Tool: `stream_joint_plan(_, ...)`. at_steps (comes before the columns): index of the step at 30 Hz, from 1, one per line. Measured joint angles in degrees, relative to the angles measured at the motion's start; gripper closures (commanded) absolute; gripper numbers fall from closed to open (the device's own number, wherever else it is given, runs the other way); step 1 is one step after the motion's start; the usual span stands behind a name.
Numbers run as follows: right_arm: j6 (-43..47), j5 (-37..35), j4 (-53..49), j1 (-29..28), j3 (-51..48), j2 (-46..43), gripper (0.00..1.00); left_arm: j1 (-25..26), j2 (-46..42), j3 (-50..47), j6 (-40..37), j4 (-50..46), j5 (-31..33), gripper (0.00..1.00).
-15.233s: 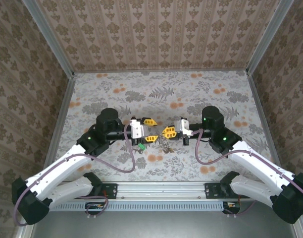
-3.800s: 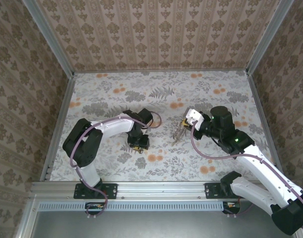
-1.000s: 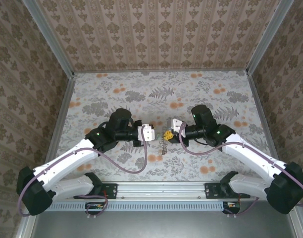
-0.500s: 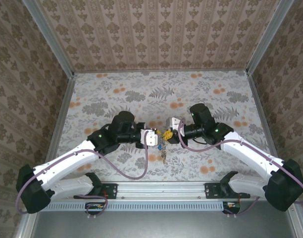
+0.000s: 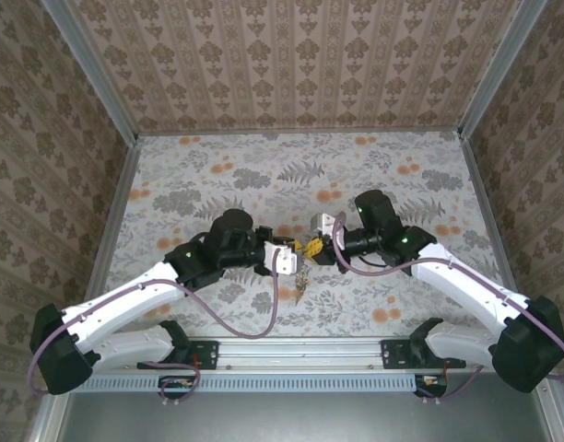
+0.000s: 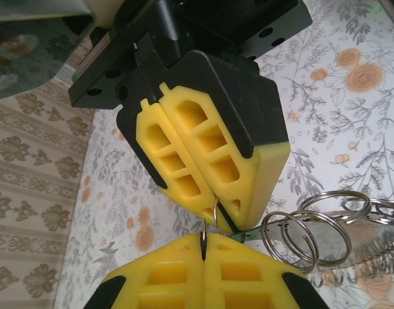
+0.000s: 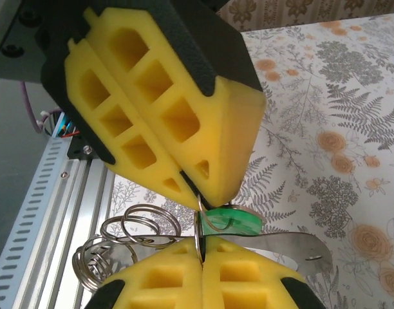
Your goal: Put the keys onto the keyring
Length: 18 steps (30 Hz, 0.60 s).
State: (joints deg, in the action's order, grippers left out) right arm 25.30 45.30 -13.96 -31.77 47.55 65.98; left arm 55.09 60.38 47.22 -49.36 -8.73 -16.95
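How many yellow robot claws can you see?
2. The left gripper reaches in from the left, the right gripper from the right. Both are shut on a thin ring, with their tips meeting mid-table.

Yellow finger pads in black housings. The key has a green head and silvery blade; the keyring is silvery too. The table is pale grey with fern sprays and orange blossoms, and the walls are beige-brown damask stripes.
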Motion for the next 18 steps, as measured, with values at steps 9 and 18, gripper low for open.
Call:
stream_joint_plan(9,-6.6,0.8,0.9,2.6,0.5,0.0,1.00,1.1,0.0,-0.4,-1.9,1.6,3.6,1.00)
stream_joint_plan(18,-12.5,3.5,4.5,4.4,0.3,0.0,1.00,1.2,0.0,-0.4,-2.4,3.2,5.1,1.00)
